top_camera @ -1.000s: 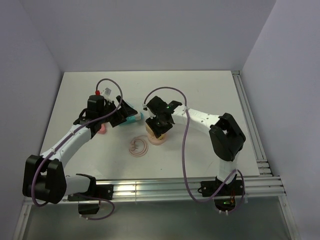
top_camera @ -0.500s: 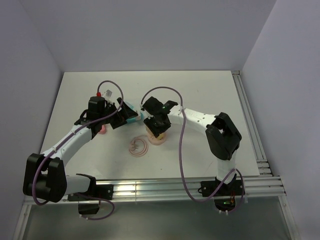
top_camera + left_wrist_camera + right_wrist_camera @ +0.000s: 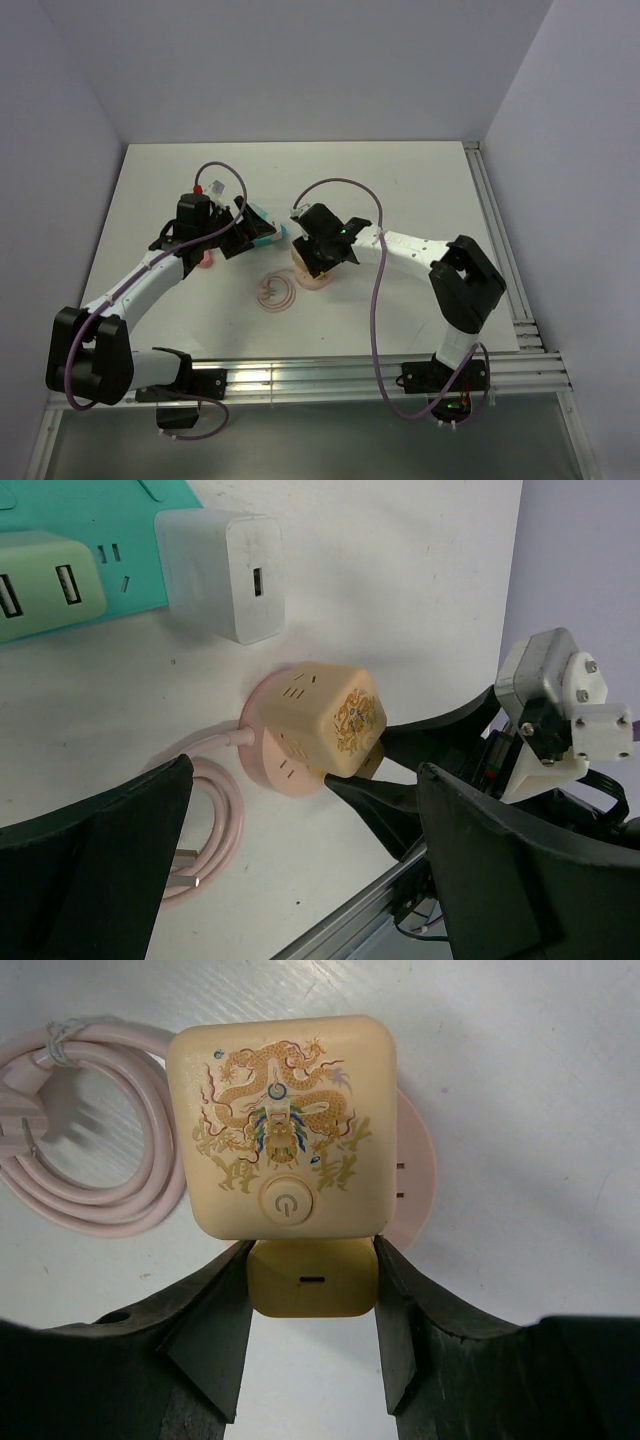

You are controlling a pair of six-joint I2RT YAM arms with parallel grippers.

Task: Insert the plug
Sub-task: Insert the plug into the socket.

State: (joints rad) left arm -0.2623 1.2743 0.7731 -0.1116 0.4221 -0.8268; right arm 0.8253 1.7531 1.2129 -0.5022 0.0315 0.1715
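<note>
A small yellow plug (image 3: 313, 1278) sits flush against the near side of a cream cube socket (image 3: 280, 1125) that has a dragon print and a power button. Its prongs are hidden. The cube stands on a round pink base (image 3: 418, 1175). My right gripper (image 3: 312, 1295) is shut on the plug, one finger on each side. In the top view the right gripper (image 3: 320, 252) is over the cube socket (image 3: 312, 272). My left gripper (image 3: 300, 880) is open and holds nothing. It hovers left of the cube socket (image 3: 325, 715), near a teal power strip (image 3: 100, 520).
A white charger (image 3: 225, 575) is plugged in at the teal strip's end. A coiled pink cable (image 3: 90, 1175) lies beside the cube's base, its coil (image 3: 277, 292) in front of both grippers. A small pink object (image 3: 205, 260) lies under the left arm. Aluminium rails (image 3: 500, 260) border the table's right side.
The right arm's elbow and wrist have swung to the right while its gripper stays at the cube with the plug. The left gripper edged slightly toward the teal strip, then held still.
</note>
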